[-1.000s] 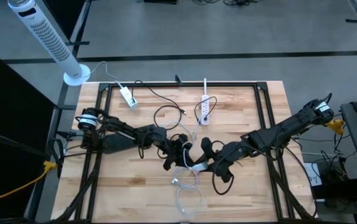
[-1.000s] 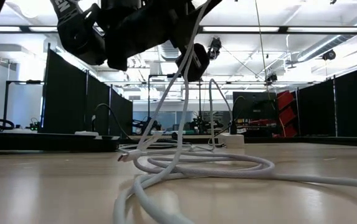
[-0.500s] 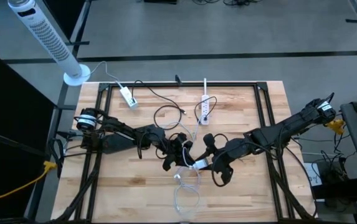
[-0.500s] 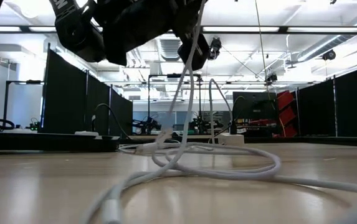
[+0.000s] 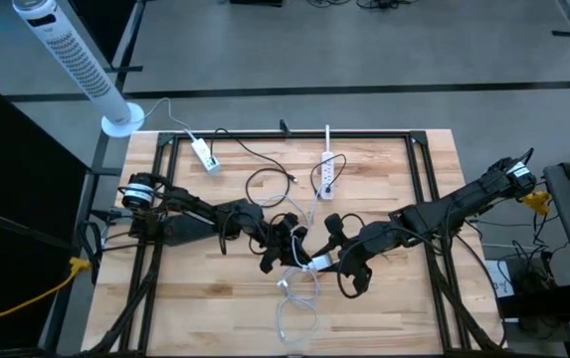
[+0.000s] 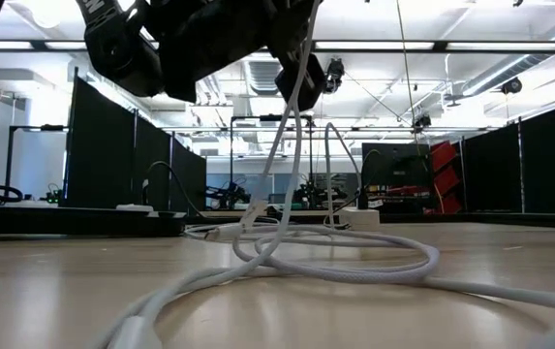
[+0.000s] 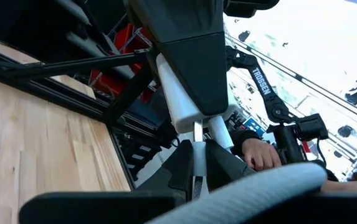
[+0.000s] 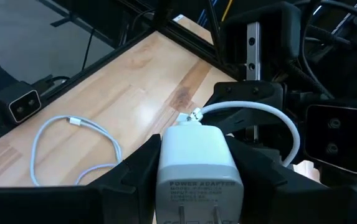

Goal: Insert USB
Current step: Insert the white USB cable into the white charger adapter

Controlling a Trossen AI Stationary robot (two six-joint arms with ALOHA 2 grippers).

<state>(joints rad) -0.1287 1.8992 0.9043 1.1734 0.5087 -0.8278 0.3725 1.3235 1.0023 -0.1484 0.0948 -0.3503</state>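
Mid-task configuration at the centre of the wooden table (image 5: 384, 308). On the left, the left gripper (image 5: 283, 249) is raised above the boards and is closed on the USB plug (image 7: 197, 132) of the white cable (image 5: 294, 316); in the left wrist view the plug's metal tip is seen pointing out from between the fingers toward the adapter. The slack of the cable hangs from the grippers and lies in loose loops on the near part of the table, as the low view shows. To the right, just beside the left gripper, the right gripper (image 5: 330, 261) is clamped around the white power adapter (image 8: 199, 167), whose prongs face the wrist camera and whose far face meets the cable end. Whether the plug is merely touching the port or partly seated cannot be told. Both parts are judged to be grasped and brought together; alignment and the final push are judged to remain. A power strip (image 5: 328, 174) lies untouched at the far side.
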